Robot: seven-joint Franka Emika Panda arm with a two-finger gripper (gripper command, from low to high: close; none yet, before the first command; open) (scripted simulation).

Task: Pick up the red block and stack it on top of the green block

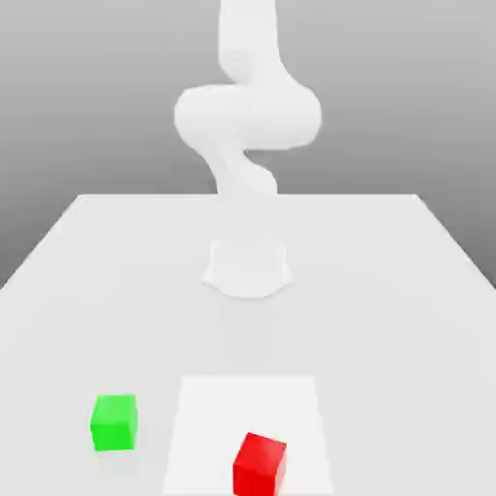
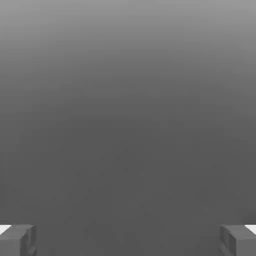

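Jaws spread wide and empty, red block (image 1: 260, 464) and green block (image 1: 114, 421) apart on table (image 1: 387, 291), both unmarked

The desk (image 1: 77, 291) lies wide and bare across most of its top, so a hand could sweep over it freely. Taking the desk's middle as the clock's hub in the exterior view, the arm's base (image 1: 248, 266) stands toward twelve o'clock, and the white arm (image 1: 247, 111) rises above it, blocking that side. The green block (image 1: 114, 422) sits at about seven o'clock and the red block (image 1: 260, 464) at about six o'clock, well apart, with open desk between them. In the hand view the fingers (image 2: 17, 240) stand wide apart with nothing between them.
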